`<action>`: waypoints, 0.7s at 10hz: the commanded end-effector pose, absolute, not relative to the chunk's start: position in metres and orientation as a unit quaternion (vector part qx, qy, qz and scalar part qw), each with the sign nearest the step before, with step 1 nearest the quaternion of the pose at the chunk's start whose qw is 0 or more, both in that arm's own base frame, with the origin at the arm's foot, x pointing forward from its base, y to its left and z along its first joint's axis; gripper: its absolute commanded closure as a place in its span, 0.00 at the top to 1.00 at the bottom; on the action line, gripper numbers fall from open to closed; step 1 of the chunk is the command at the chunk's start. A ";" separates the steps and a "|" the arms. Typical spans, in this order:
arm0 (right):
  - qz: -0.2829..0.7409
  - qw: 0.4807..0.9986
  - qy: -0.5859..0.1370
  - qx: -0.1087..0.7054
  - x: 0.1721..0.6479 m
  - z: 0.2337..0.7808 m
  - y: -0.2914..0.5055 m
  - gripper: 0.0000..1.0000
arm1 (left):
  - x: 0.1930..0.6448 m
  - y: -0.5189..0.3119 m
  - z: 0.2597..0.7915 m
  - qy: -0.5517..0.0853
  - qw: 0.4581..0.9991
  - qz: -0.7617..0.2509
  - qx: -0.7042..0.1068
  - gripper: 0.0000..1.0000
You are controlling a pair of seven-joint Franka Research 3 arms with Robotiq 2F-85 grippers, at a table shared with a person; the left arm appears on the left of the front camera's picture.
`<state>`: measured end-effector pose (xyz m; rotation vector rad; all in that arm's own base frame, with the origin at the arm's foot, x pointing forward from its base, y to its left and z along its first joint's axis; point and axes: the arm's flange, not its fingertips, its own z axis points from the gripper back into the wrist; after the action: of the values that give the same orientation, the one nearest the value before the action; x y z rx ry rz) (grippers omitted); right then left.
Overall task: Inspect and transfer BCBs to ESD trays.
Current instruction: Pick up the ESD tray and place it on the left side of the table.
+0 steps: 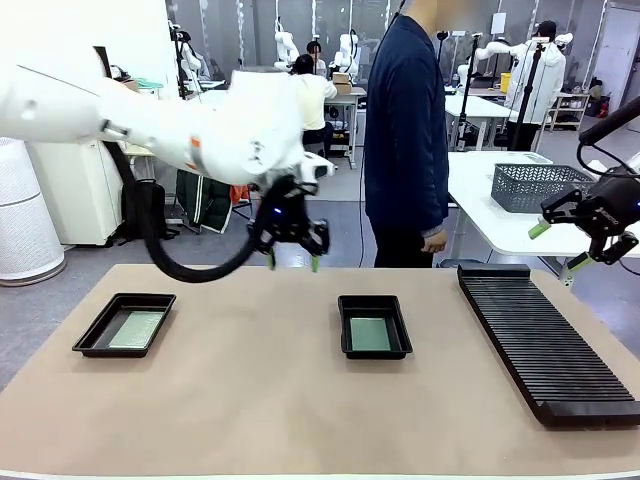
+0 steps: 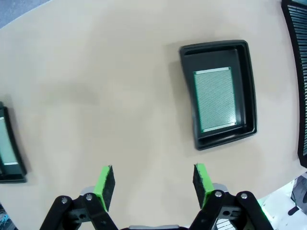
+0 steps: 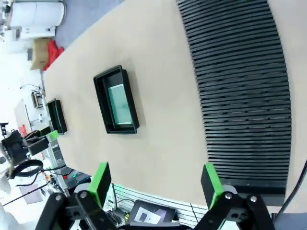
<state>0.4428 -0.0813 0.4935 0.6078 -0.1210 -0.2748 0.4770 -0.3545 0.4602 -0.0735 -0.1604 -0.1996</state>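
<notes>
Two black ESD trays lie on the tan table. The left tray [image 1: 98,325] holds a green BCB [image 1: 137,329], and the middle tray [image 1: 344,328] holds another BCB [image 1: 370,334]. My left gripper [image 1: 292,262] hangs open and empty above the table's far middle, left of the middle tray. Its wrist view shows its open gripper [image 2: 153,184] over bare table, with the middle tray [image 2: 188,96] and its BCB [image 2: 216,99] ahead to the right. My right gripper [image 1: 585,245] is open and empty, high over the right side. Its wrist view looks past its open gripper [image 3: 156,184] at the middle tray [image 3: 101,103] with its BCB [image 3: 119,103].
A long black ribbed rack [image 1: 545,340] lies along the table's right side, with no boards in the slots I can see. A person [image 1: 405,140] stands at the far edge, behind the middle tray. A grey mesh basket [image 1: 540,185] sits on a white table behind the rack.
</notes>
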 end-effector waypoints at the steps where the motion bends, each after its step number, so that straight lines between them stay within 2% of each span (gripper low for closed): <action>1: -0.124 0.937 -0.049 0.322 0.464 0.486 -0.101 1.00 | 0.490 -0.393 0.443 -0.088 0.994 -0.065 -0.009 0.88; 4: -0.117 0.930 -0.037 0.347 0.477 0.467 -0.130 1.00 | 0.493 -0.441 0.405 -0.074 0.996 -0.045 0.008 0.88; 5: -0.133 0.938 -0.048 0.316 0.465 0.476 -0.112 1.00 | 0.497 -0.453 0.392 -0.067 0.997 -0.036 0.009 0.88; 7: -0.133 0.938 -0.048 0.316 0.465 0.476 -0.112 1.00 | 0.505 -0.467 0.369 -0.056 0.998 -0.031 0.020 0.88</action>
<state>0.4696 -0.1164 0.4732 0.6606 -0.0910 -0.2557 0.4963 -0.4595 0.3683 0.0063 -0.1108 -0.0814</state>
